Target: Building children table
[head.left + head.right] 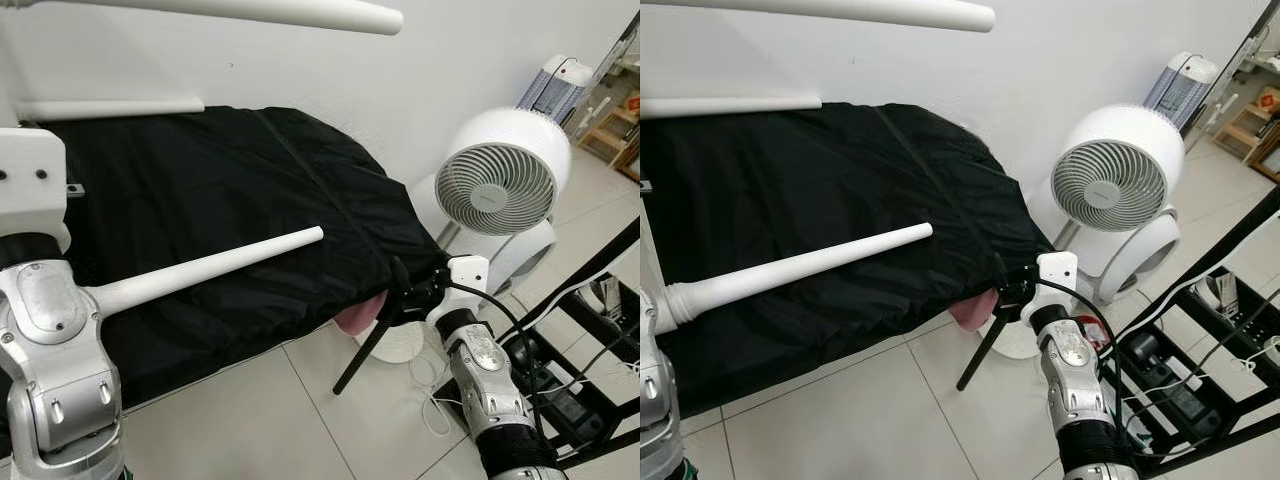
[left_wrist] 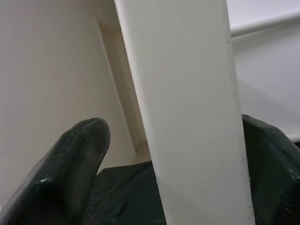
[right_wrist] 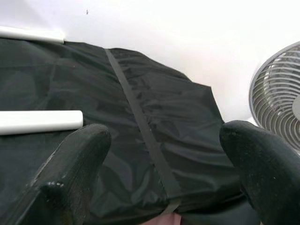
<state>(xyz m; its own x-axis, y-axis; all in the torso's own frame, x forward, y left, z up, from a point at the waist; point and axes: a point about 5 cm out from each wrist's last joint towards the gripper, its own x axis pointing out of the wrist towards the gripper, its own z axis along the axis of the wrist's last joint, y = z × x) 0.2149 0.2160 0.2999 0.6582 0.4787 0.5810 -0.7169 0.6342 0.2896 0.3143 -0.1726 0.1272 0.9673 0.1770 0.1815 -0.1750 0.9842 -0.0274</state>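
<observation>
Left gripper [image 2: 168,183] is open around a white table part [image 2: 183,108]; one white table leg [image 1: 205,268] points toward the right gripper [image 3: 161,173], which hangs open beside the black cover [image 1: 220,190]

No legible text, label, brand or number is presented; the mark on the fan [image 1: 495,189] hub cannot be resolved.

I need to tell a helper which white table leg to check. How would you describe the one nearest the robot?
Find the big black cover against the wall. Three white legs stick out above it from the table on its side at the robot's left. The nearest one tapers to a rounded tip above the cover's front edge, below the other two.
</observation>
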